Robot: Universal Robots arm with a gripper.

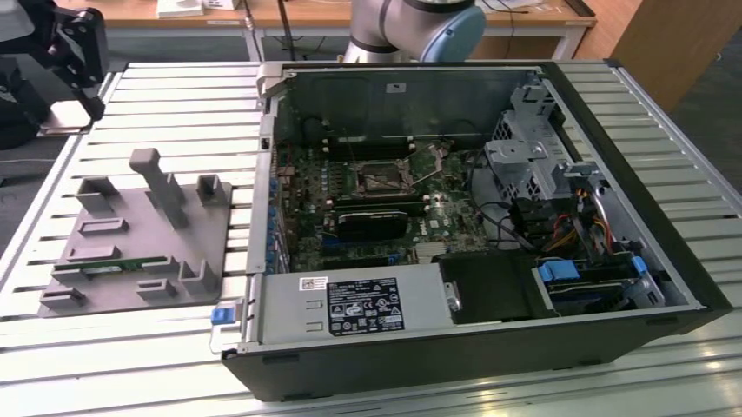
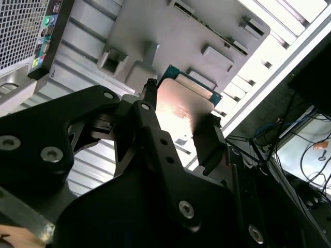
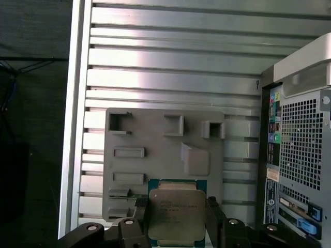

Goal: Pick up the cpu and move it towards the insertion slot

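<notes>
The cpu (image 3: 177,213) is a flat square chip with a shiny metal top and a green rim. My gripper (image 3: 177,223) is shut on it, one black finger on each of two opposite edges. In the second wrist view the cpu (image 2: 183,103) glints between the same black fingers (image 2: 207,142) of the gripper (image 2: 181,129). It hangs in the air above the grey holder plate (image 3: 165,155). The insertion slot (image 1: 380,180) is a square socket with a metal frame and dark centre on the motherboard inside the open computer case (image 1: 603,104).
The grey holder plate (image 1: 139,234) lies on the slatted metal table (image 1: 174,95), at the exterior view's left of the case, with a green memory stick (image 1: 116,267) in it. A black card (image 1: 368,224) sits below the socket. Cables and drive bays (image 1: 557,200) crowd the case's right side.
</notes>
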